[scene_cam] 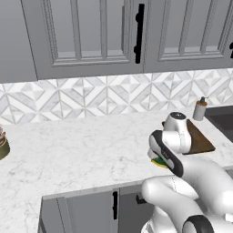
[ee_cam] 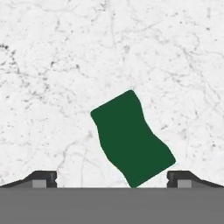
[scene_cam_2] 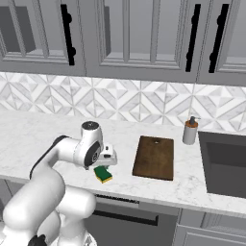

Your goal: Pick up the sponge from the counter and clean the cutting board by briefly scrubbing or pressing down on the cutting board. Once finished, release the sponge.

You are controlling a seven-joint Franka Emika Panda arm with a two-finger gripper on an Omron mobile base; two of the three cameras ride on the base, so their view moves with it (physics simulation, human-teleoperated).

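Observation:
The sponge (ee_cam: 131,138) lies dark green side up on the white marble counter (ee_cam: 52,65), skewed to the fingers' line. My gripper (ee_cam: 111,179) hangs above it, open, and the sponge's near end lies between the two fingertips (ee_cam: 41,178). From the right base view, the sponge (scene_cam_2: 103,174) shows its yellow base just under the hand (scene_cam_2: 103,157). The dark brown cutting board (scene_cam_2: 153,157) lies flat to its right, a short gap away. In the left base view the arm covers most of the sponge (scene_cam: 159,161) and part of the cutting board (scene_cam: 200,139).
A brown-and-white soap bottle (scene_cam_2: 190,130) stands behind the board's right corner, beside the dark sink (scene_cam_2: 226,163). Grey wall cabinets hang above the tiled backsplash. A round jar-like object (scene_cam: 2,143) sits at the counter's far left.

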